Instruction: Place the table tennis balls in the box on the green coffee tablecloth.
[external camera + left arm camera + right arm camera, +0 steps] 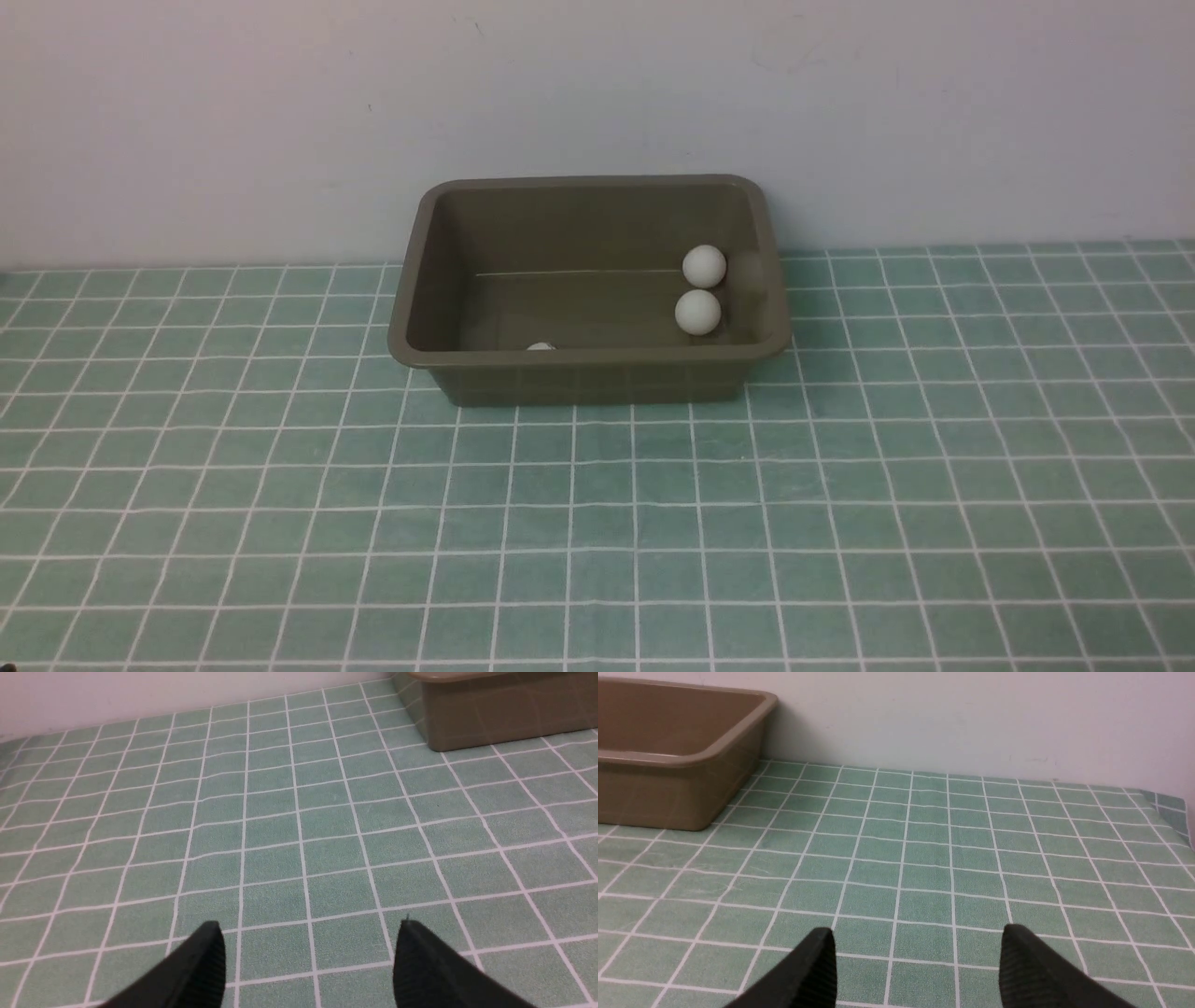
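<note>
Resting inside the box (588,280), two white table tennis balls sit near its right wall: one (704,266) toward the far corner, the other (697,311) just in front of it and nearly touching. A sliver of a third ball (541,346) peeks over the near rim, close to the middle of the front wall; most of it is hidden. The olive-brown box stands open-topped on the green coffee tablecloth (597,523), its back edge close to the pale wall (597,84). No arm shows in the front view. Each wrist view shows bare checked cloth between two black fingers. The left gripper (308,956) hangs open above the cloth with nothing between its jaws, the box off to one side. The right gripper (917,961) is likewise open and empty, with the box's corner well apart from it.
</note>
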Tool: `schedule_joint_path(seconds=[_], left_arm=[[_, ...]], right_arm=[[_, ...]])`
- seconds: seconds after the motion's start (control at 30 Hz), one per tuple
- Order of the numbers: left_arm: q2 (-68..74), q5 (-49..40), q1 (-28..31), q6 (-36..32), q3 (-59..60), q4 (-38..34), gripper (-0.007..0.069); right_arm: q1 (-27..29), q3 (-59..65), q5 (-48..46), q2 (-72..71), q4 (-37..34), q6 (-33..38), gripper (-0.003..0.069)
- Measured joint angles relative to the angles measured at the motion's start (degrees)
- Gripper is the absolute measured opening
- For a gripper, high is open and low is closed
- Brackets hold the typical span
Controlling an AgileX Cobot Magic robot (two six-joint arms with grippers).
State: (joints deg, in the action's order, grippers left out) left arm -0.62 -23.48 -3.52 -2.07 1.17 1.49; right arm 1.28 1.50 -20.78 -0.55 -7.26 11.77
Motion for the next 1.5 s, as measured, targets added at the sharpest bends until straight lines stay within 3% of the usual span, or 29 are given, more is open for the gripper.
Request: schedule_joint_path(seconds=[1.5], left_arm=[[0.0,0.0,0.0,0.0,0.0,0.1,0.0438]], right_arm=[[0.0,-0.1,-0.8,0.0,0.9,0.0,0.0432]])
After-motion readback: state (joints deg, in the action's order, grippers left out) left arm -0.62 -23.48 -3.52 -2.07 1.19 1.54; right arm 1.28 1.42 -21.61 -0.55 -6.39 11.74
